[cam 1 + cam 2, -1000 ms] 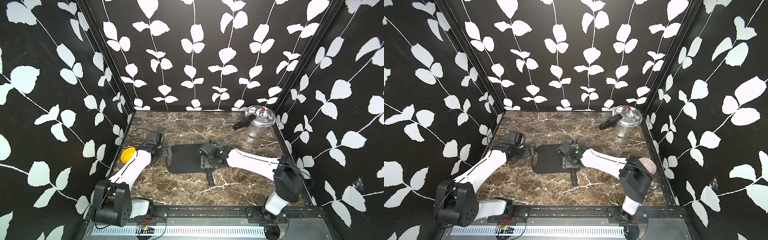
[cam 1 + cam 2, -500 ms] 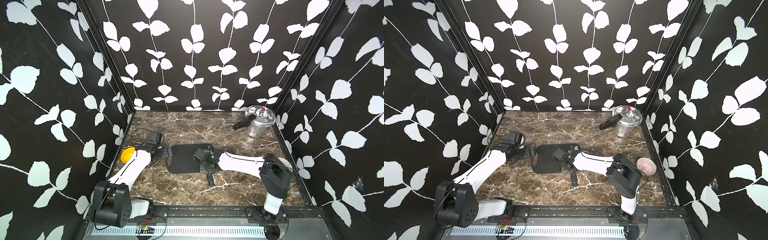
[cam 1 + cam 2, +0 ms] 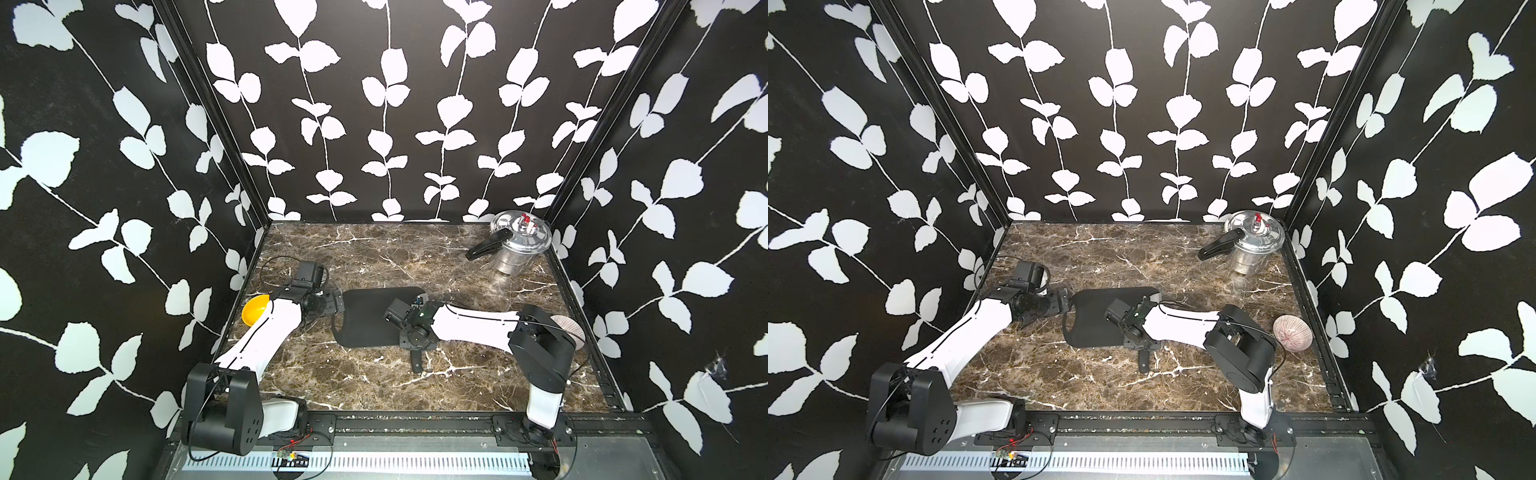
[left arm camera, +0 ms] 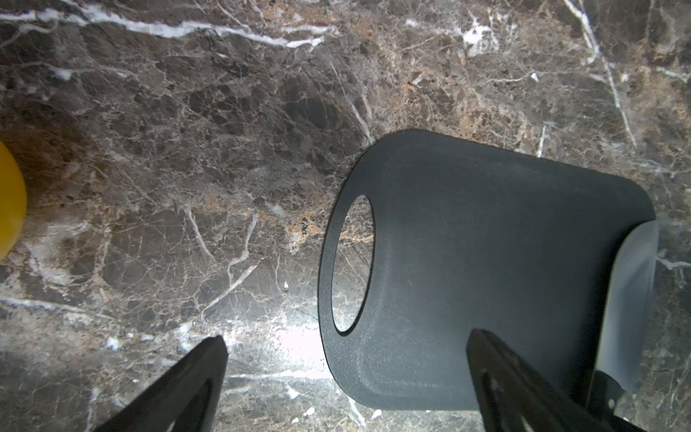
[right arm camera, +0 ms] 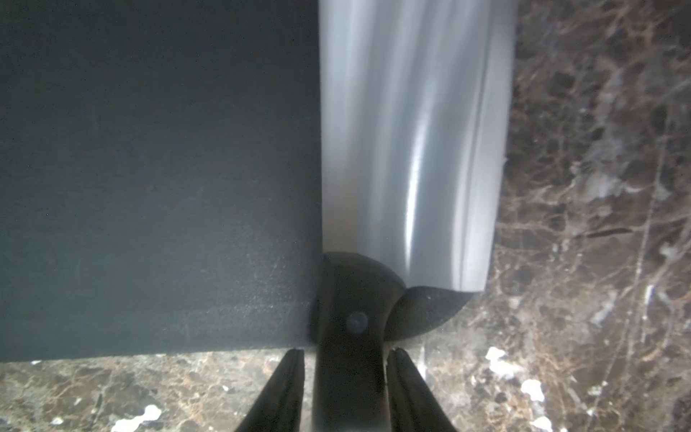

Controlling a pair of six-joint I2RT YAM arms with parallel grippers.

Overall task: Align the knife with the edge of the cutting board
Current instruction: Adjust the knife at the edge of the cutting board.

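The cutting board (image 3: 365, 316) lies flat near the middle of the brown marble counter (image 3: 374, 257), its oval hole at the end toward the left arm. The knife (image 5: 411, 131) rests on the opposite end. Its broad blade lies flat along that short edge and roughly parallel to it, and the outer side of the blade reaches about to the board's rim. Its black handle sticks out past the board's front edge over the bare counter, as both top views show (image 3: 1144, 360). The right hand (image 5: 346, 355) sits low at that front corner with its two fingers closing on either side of the handle just behind the rivet, not yet gripping the knife. The left hand (image 4: 347, 340) hangs over the hole end with its fingers spread wide, one above the marble, the other above the board, holding nothing. A yellow bowl (image 3: 255, 309) sits by the left wall, a steel pressure cooker (image 3: 519, 245) stands in the far right corner, and a ribbed pinkish disc (image 3: 1292, 332) lies near the right arm.
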